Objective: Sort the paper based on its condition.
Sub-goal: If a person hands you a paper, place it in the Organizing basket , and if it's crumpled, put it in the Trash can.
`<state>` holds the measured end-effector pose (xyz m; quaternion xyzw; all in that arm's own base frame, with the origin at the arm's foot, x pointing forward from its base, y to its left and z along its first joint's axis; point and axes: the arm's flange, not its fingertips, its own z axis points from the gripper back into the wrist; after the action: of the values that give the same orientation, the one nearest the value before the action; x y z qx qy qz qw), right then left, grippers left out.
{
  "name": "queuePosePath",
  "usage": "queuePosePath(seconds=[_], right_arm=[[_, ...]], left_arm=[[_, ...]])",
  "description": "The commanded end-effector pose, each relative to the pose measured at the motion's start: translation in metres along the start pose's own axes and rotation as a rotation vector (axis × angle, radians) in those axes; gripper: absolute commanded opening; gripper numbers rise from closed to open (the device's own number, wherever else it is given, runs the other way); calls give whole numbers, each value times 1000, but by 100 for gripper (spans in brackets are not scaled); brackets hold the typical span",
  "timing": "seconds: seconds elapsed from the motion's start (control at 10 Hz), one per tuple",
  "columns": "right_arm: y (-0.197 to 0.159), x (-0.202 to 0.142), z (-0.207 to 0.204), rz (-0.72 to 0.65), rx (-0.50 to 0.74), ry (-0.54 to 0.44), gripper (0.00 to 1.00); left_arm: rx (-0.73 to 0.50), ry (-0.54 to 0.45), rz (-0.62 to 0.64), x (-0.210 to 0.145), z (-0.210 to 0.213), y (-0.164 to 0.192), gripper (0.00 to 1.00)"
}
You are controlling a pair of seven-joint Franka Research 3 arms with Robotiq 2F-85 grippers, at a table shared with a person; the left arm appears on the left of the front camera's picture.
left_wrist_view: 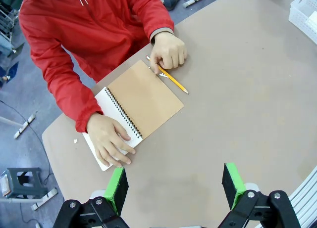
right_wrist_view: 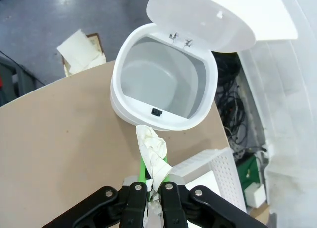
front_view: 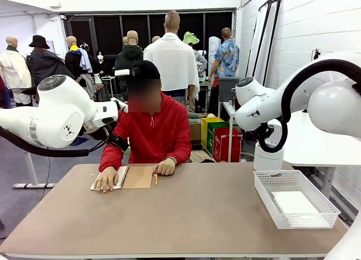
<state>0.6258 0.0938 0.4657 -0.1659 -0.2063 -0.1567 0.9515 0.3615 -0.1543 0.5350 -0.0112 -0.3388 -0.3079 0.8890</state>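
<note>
- Right wrist view: the right end effector (right_wrist_view: pixel 152 181) is clamped narrow on a crumpled piece of paper (right_wrist_view: pixel 152 151), which is pinched between the green pads and stands up past them.
- Just beyond it, a white bin (right_wrist_view: pixel 163 84) is seen on the edge of the counter (right_wrist_view: pixel 59 149), with its lid (right_wrist_view: pixel 208 20) tipped up. The crumpled paper is seen against the bin's near rim, though whether it is already above the opening cannot be told. The spoiled sheet is judged to be held there for dropping in.
- A white basket (right_wrist_view: pixel 218 163) is set at the counter's corner beside this end effector. In the front view a flat sheet (front_view: pixel 293 202) is laid inside it, so undamaged paper is apparently collected there.
- In the left wrist view, the left end effector (left_wrist_view: pixel 174 186) is held wide and empty above bare counter, seemingly in readiness for a sheet.
- Farther across, a spiral notebook (left_wrist_view: pixel 143 97) is pressed flat at its white page by one hand (left_wrist_view: pixel 109 141) of the person. A pencil (left_wrist_view: pixel 171 78) is pinned at the brown cover's edge under the other hand (left_wrist_view: pixel 168 50).
</note>
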Motion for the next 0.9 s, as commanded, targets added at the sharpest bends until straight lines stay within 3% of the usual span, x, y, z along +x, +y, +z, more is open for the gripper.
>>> queuePosePath(seconds=[0.0, 0.4, 0.8], right_arm=[[0, -1, 4, 22, 1, -2, 4], [2, -1, 3, 8, 3, -4, 4], [4, 22, -15, -170, -102, -61, 4]], left_arm=[[-1, 3, 2, -1, 0, 1, 100], [-1, 3, 2, -1, 0, 1, 100], [-1, 3, 2, -1, 0, 1, 100]])
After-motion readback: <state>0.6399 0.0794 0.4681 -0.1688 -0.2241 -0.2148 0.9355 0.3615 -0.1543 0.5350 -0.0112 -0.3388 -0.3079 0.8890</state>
